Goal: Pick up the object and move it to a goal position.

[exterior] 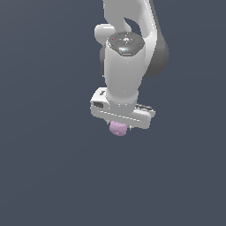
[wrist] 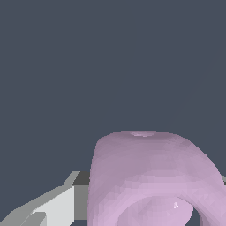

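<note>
1. I see the object [exterior: 118, 128] directly under the end effector [exterior: 119, 125] in the exterior view; only its lower part shows below the white hand body.
2. In the wrist view the object [wrist: 150, 176] fills the lower part of the picture, very close to the camera, with its hollow side turned toward it. One finger [wrist: 53, 205] lies just beside it, at its flank.
3. My judgement: the object sits between the fingers, so the end effector is probably closed on it. The contact itself and the second finger are hidden, so I cannot be fully sure of the grip.
4. Whether the object is already lifted I cannot tell. The ground is one flat dark grey surface [exterior: 44, 176] with no shadow or edge to compare with.
5. What remains, as I judge it: to carry the object to the goal position. No goal marker is visible in either view.
6. No other thing is visible around the arm [exterior: 128, 53], and nothing stands in the way.
</note>
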Robot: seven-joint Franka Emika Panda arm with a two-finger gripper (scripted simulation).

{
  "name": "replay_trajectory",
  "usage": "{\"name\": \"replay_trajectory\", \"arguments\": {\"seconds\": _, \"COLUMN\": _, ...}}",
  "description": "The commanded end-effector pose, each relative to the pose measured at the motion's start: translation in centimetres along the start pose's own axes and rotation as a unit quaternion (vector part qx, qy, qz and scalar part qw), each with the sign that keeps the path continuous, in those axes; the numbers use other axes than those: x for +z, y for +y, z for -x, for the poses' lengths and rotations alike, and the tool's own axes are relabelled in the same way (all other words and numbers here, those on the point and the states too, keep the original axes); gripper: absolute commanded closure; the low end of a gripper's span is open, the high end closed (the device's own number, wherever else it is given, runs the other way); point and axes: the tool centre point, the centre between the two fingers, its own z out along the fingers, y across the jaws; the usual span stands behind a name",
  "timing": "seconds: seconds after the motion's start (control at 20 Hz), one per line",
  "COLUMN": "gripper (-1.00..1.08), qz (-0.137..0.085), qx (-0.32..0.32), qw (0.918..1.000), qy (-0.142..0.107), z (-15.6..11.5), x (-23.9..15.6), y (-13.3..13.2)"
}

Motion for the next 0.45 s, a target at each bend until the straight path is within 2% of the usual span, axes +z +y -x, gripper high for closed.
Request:
{"name": "replay_trajectory", "arguments": {"seconds": 0.0, "gripper": 1.08, "qz": 0.000, "qx": 0.000, "qw": 1.0000, "qy": -0.001, "z": -0.3, "x": -1.0, "y": -0.5}}
{"name": "replay_trajectory", "arguments": {"seconds": 0.4, "gripper": 1.08, "qz": 0.000, "qx": 0.000, "qw": 1.0000, "qy": -0.001, "z": -0.7, "x": -2.0, "y": -1.2}}
